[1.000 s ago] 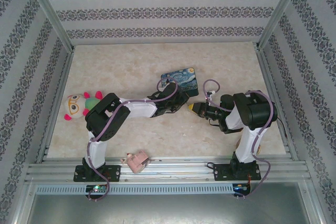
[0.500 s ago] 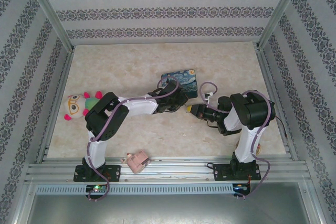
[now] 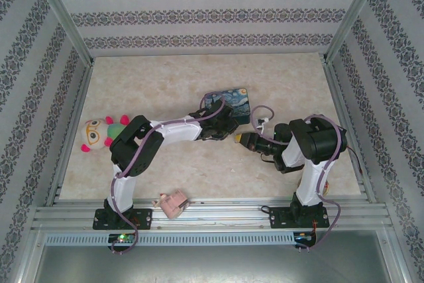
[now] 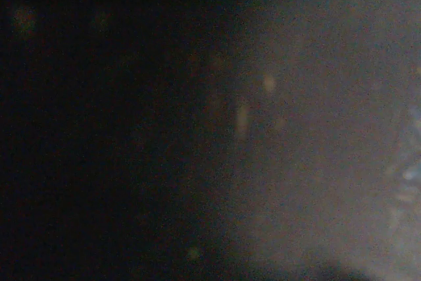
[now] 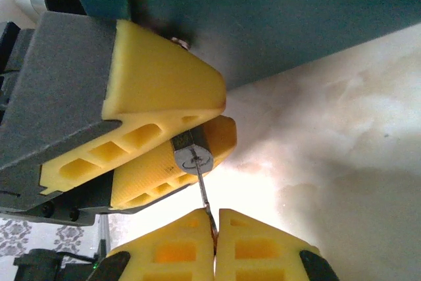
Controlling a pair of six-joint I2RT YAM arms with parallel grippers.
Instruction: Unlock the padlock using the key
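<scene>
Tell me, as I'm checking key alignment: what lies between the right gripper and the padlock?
The key: its thin shaft runs from the right gripper to the padlock held in the left gripper, seen in the right wrist view.

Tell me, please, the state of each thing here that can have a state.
Left gripper: shut on the padlock.
Right gripper: shut on the key.
Padlock: clamped, key tip at its keyhole; shackle hidden, so locked or not is unclear.
Key: gripped, its shaft pointing straight into the padlock.
Tin: lying flat on the table.
</scene>
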